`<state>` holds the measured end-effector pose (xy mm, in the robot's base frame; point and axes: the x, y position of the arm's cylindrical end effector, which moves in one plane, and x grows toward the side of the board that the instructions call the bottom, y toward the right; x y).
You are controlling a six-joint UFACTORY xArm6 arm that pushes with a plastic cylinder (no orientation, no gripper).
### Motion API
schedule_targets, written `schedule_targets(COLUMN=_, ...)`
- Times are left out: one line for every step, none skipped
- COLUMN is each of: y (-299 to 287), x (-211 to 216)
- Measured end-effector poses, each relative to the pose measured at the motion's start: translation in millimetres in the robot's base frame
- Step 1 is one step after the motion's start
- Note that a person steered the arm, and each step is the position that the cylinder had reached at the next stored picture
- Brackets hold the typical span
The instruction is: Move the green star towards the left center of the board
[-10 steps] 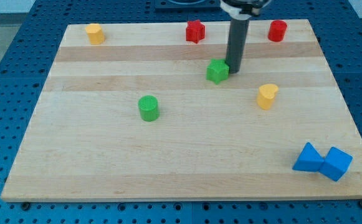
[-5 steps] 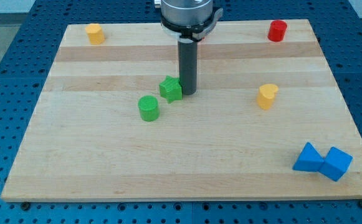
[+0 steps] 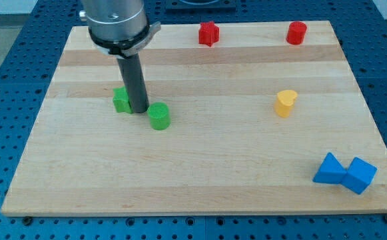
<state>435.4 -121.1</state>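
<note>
The green star (image 3: 120,101) lies on the wooden board (image 3: 200,167), left of centre, partly hidden by the rod. My tip (image 3: 139,110) stands against the star's right side. A green cylinder (image 3: 158,116) sits just right of the tip, close to it. The arm's grey end (image 3: 116,20) hangs over the board's upper left.
A red star-like block (image 3: 208,33) and a red cylinder (image 3: 296,32) sit along the view's top edge. A yellow heart-shaped block (image 3: 285,103) is at the right. Two blue blocks (image 3: 344,172) lie together at the bottom right.
My tip has swept from the upper middle to the left, pushing the green star leftward past the green cylinder. The arm now hides the yellow block at the top left.
</note>
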Motion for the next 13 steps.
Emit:
schedule_targets(y=-7.5, x=-0.1)
schedule_targets(y=-7.9, x=-3.2)
schedule_targets(y=-7.6, x=-8.7)
schedule_targets(y=-7.6, x=-12.1)
schedule_targets(y=-7.6, x=-16.3)
schedule_targets(y=-7.6, x=-27.5)
schedule_targets(y=-25.9, x=-28.4)
schedule_targets(y=-52.2, x=-28.3)
schedule_targets(y=-61.2, x=-28.3)
schedule_targets(y=-70.7, x=-28.3)
schedule_targets(y=-80.0, x=-28.3)
schedule_targets(y=-69.8, x=-24.4)
schedule_targets(y=-54.0, x=-14.1)
